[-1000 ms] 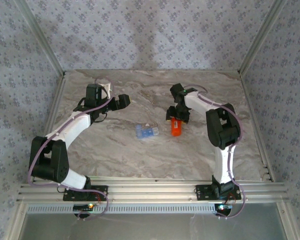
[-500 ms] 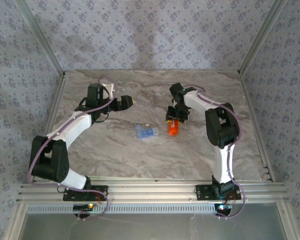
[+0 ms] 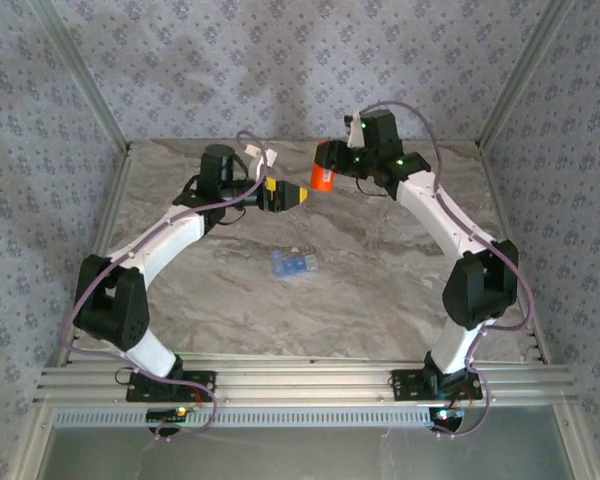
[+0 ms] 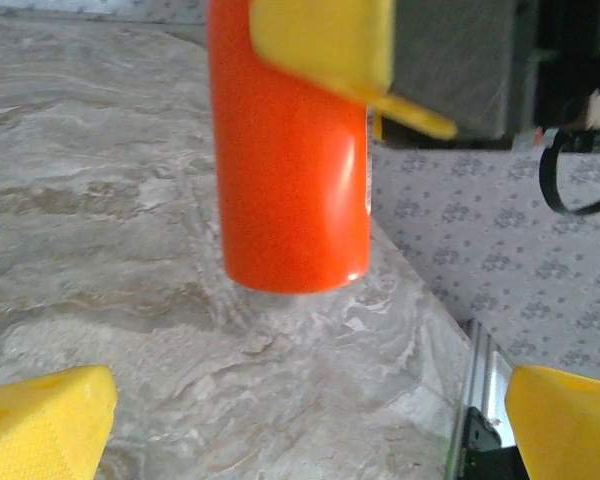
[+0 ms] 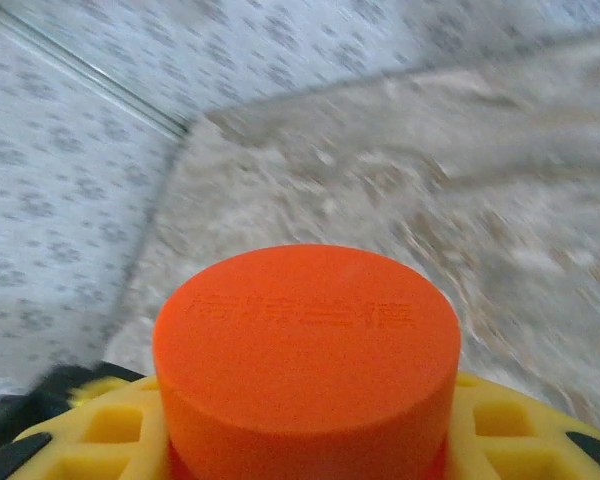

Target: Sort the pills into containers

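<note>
Orange bottle (image 4: 290,180) upright, cap up, in right gripper (image 3: 327,162).

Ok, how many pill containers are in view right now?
2. The orange bottle is held by the right gripper near the table's far edge; the pale blue container lies mid-table.
</note>
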You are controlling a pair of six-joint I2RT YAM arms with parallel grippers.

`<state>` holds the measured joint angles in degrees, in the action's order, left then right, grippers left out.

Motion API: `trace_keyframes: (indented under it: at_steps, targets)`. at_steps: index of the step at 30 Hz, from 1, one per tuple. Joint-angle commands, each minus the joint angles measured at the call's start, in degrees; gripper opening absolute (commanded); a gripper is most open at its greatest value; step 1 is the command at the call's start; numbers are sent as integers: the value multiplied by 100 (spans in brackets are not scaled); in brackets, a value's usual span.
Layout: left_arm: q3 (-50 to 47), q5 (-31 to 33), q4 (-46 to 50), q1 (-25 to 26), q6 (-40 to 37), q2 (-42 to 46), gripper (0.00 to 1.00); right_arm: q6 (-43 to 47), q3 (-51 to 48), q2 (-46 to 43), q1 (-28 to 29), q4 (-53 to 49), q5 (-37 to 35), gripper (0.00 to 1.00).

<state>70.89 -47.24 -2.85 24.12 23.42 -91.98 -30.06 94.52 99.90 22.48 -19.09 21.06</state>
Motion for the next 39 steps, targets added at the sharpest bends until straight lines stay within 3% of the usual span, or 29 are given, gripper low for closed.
trace_keyframes:
  at_steps: [1,21,33,39]
  targets:
    - [355,-473,-124,58,-101,-175,99,-145,123,39,-17,537,459,32]
    - [526,-264,-994,40,558,-539,97,-898,-468,-187,374,1271,858,30]
    - [366,-424,-1104,49,633,-566,79,-1238,-549,-191,436,1579,970,30]
    - [329,-332,-1204,31,672,-560,63,-1221,-574,-223,482,1524,988,30]
